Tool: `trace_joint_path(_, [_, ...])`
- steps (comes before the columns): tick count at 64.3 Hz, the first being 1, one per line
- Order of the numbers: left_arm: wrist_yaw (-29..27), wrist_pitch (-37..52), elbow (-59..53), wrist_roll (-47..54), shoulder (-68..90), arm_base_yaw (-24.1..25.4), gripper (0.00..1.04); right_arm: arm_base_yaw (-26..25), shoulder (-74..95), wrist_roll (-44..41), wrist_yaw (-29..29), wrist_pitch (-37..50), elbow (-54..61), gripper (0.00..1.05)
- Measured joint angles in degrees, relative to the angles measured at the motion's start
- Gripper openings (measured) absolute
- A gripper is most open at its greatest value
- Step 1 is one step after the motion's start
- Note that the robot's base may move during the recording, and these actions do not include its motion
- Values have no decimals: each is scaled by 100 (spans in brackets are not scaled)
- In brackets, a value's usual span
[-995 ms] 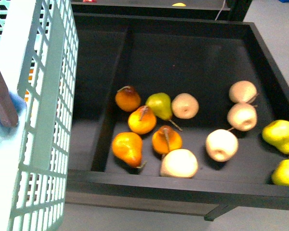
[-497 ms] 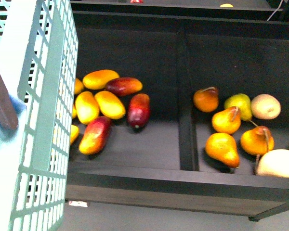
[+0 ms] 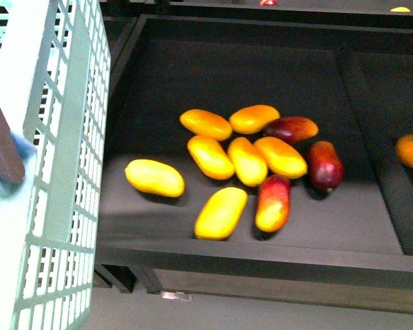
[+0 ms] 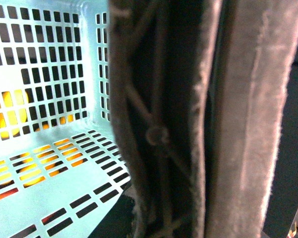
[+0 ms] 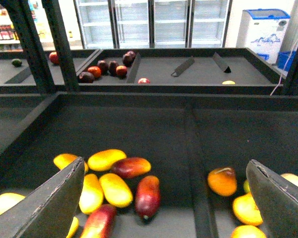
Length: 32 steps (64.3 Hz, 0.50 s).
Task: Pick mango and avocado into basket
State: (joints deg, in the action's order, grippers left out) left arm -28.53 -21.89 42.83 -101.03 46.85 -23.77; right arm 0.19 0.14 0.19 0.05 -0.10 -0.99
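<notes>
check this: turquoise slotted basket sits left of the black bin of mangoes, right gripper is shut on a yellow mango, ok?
No: the right gripper is open and empty, as the right wrist view shows. The light turquoise slotted plastic basket is left of the black bin of mangoes.

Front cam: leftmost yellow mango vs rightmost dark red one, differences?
Colour: the leftmost mango is plain yellow, the dark red mango maroon. Pose: the yellow one lies crosswise, the red one lengthwise, front to back. Spacing: the yellow one lies alone, the red one sits beside others. Both are elongated ovals in the same black bin.
</notes>
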Motion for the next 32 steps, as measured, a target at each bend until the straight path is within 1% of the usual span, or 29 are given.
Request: trace_joint_path(32, [-9,-7,0,4,-4,2,15,0,4,-2,-2,4,0,96])
